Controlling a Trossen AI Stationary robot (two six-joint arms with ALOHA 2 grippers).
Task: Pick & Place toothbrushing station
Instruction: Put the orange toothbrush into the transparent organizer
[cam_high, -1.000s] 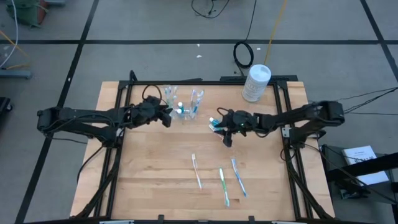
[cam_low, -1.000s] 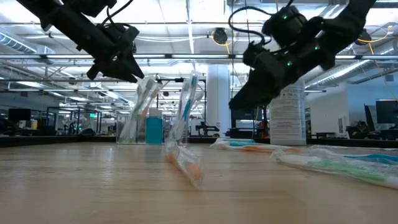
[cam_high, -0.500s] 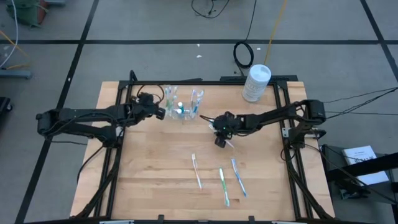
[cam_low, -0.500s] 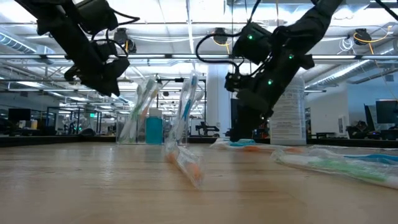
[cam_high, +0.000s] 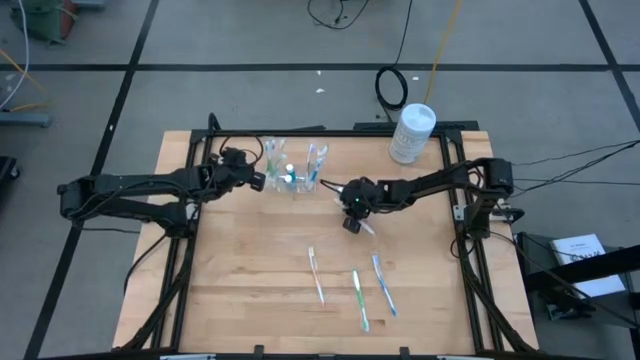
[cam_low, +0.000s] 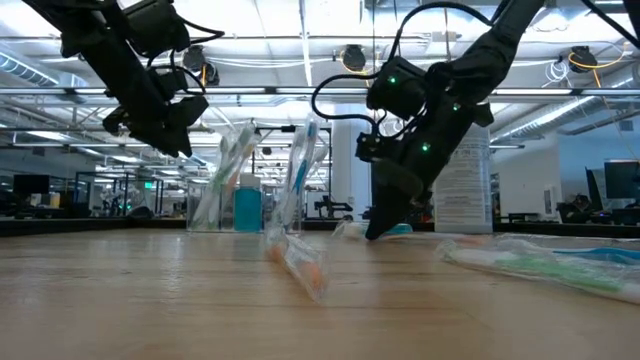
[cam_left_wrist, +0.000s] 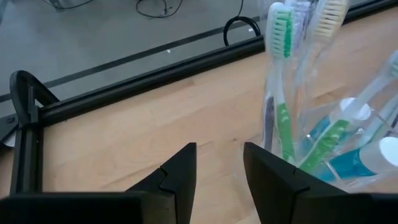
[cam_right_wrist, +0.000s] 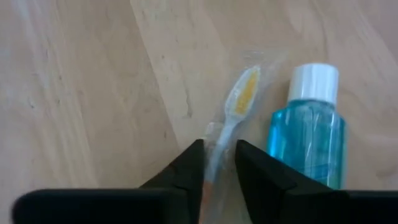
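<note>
The toothbrushing station (cam_high: 292, 170) is a clear plastic holder standing at the far middle of the table, with upright toothbrushes and a small blue bottle in it. It also shows in the low view (cam_low: 250, 190) and the left wrist view (cam_left_wrist: 311, 124). My left gripper (cam_high: 262, 182) hovers just left of it, slightly open and empty (cam_left_wrist: 219, 162). My right gripper (cam_high: 352, 222) is down at the table, right of the holder, closing on a wrapped toothbrush (cam_right_wrist: 239, 102) with yellow bristles. A blue bottle with a white cap (cam_right_wrist: 305, 137) lies beside that toothbrush. My right gripper is about to pinch the wrapped toothbrush by its handle (cam_right_wrist: 219, 140), just below the head, between its two fingers. The fingers slant down from above (cam_low: 375, 232) and lie across the handle. The toothbrush lies flat on the table.
Three wrapped toothbrushes lie near the table's near middle (cam_high: 316, 275) (cam_high: 358, 298) (cam_high: 384, 285). A white round lidded tub (cam_high: 410, 133) stands at the far right edge. Black frame rails run along the table's left, right and far sides.
My right gripper has gone toward the table's left edge and down to the table, tipping its fingers down over the wrapped toothbrush. My left gripper has drawn back a little toward the table's left edge, away from the holder, then kept still.
</note>
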